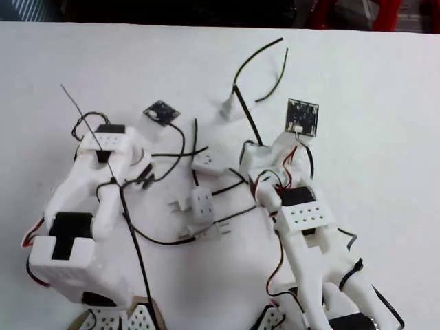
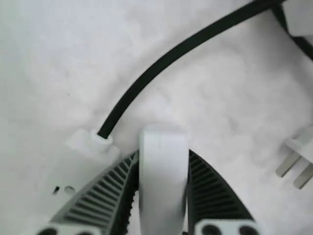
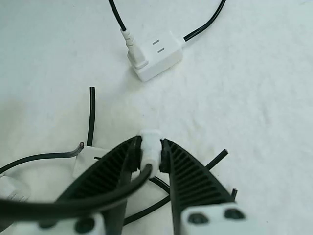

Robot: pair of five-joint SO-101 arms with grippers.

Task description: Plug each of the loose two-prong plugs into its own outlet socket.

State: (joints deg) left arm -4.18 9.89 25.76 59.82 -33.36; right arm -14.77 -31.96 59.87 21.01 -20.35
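Right wrist view puts the right gripper (image 3: pixel 150 143) low over the white counter (image 3: pixel 264 98), its ribbed black fingers (image 3: pixel 188 176) clamped on a small white plug (image 3: pixel 150 152) whose black cord (image 3: pixel 73 203) trails back past one finger. Farther off on the counter lies an outlet socket (image 3: pixel 159 54) with two free slots on its face and a second plug (image 3: pixel 133 53) already seated in its side, and cords run off from both of its ends. Left wrist view has the left gripper (image 2: pixel 163 155) closed around a white block (image 2: pixel 163 191) — whether that is a plug body or a socket I cannot tell. Just beside one finger a loose plug (image 2: pixel 90 143) lies flat on the counter, its black lead (image 2: pixel 161 61) curving away, and the two metal prongs (image 2: pixel 293 170) of another piece show nearby. High view sets the two arms apart, and between them lie a square socket block (image 1: pixel 206 163), a pronged socket block (image 1: pixel 203 203) just below it in the picture, and a further plug (image 1: pixel 206 234) on a black wire.
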